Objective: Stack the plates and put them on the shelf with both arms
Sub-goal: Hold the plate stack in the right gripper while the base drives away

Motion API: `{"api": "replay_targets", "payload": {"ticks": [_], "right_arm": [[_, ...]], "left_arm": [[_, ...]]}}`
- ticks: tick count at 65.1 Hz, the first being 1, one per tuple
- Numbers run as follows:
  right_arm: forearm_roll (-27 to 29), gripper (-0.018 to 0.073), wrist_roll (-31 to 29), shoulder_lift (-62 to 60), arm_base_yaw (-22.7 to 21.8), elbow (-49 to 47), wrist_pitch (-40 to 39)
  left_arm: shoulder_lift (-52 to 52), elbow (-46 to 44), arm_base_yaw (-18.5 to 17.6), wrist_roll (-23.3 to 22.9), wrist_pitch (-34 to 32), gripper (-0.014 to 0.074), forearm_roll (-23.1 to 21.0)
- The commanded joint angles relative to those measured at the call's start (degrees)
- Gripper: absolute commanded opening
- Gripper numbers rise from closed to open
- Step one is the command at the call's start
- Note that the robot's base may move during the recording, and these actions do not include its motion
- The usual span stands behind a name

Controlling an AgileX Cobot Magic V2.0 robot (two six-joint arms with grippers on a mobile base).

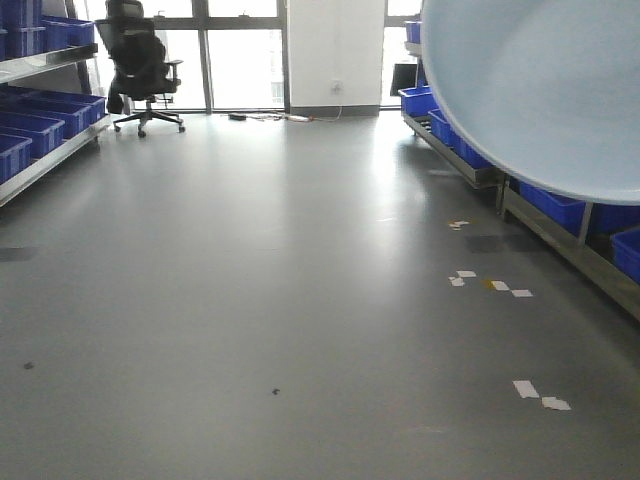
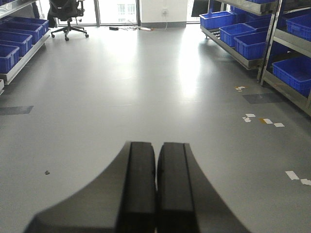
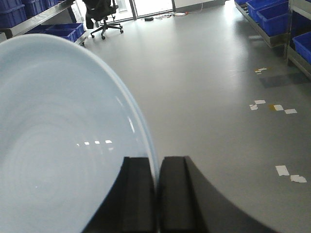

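Note:
A large pale blue-white plate (image 3: 58, 145) fills the left of the right wrist view, held on edge. My right gripper (image 3: 156, 167) is shut on its rim, one black finger on each face. The same plate (image 1: 540, 90) hangs high at the upper right of the front view, seen from its underside. My left gripper (image 2: 156, 155) is shut with nothing between its fingers, pointing out over the grey floor. Only this one plate shows. No arm shows in the front view.
Metal shelves with blue bins (image 1: 30, 120) line the left wall, and more blue bins (image 2: 243, 34) stand on the racks at the right. A black office chair (image 1: 140, 65) stands by the far windows. White tape scraps (image 1: 500, 288) lie on the grey floor.

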Motion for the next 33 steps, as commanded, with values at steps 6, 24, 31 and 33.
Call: {"api": "replay_targets", "payload": {"ticks": [6, 24, 31, 33], "right_arm": [[-0.1, 0.0048, -0.3, -0.1, -0.5, -1.8, -5.3], [-0.1, 0.0048, -0.3, -0.1, -0.5, -1.8, -5.3], [-0.1, 0.0048, -0.3, -0.1, -0.5, -1.8, -5.3], [-0.1, 0.0048, -0.3, -0.1, -0.5, -1.8, -5.3]], "left_arm": [[0.3, -1.7, 0.1, -0.3, -4.8, 0.0083, 0.0], [0.3, -1.7, 0.1, -0.3, -4.8, 0.0083, 0.0], [0.3, -1.7, 0.1, -0.3, -4.8, 0.0083, 0.0], [0.3, -1.7, 0.1, -0.3, -4.8, 0.0083, 0.0]]}}
